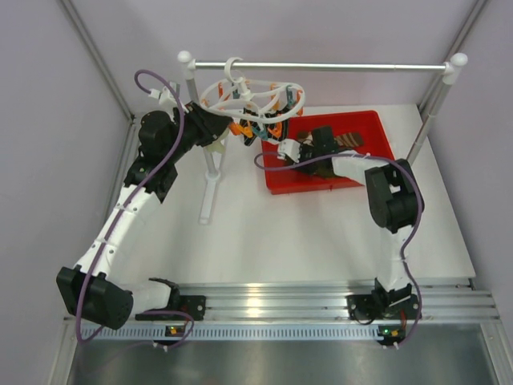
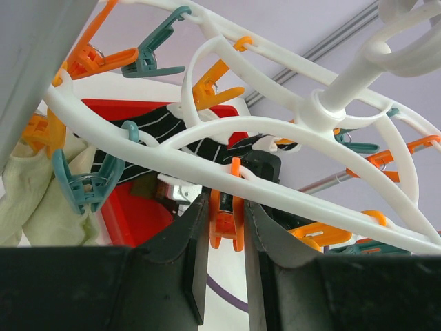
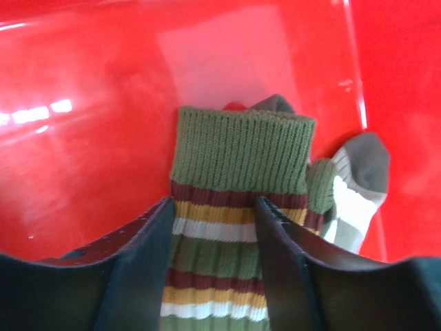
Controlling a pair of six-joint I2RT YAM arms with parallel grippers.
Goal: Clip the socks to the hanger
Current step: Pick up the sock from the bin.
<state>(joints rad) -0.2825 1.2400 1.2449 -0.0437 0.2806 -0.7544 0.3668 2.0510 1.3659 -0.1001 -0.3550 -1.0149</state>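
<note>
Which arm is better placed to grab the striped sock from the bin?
Right. The right gripper is down in the red bin, fingers open over the striped sock. The left gripper is up at the hanger, fingers flanking an orange clip.

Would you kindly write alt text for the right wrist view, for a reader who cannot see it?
The right end effector has an olive sock with maroon, yellow and white stripes between its fingers, over a red bin. A grey-and-cream sock lies just to the right of it.
</note>
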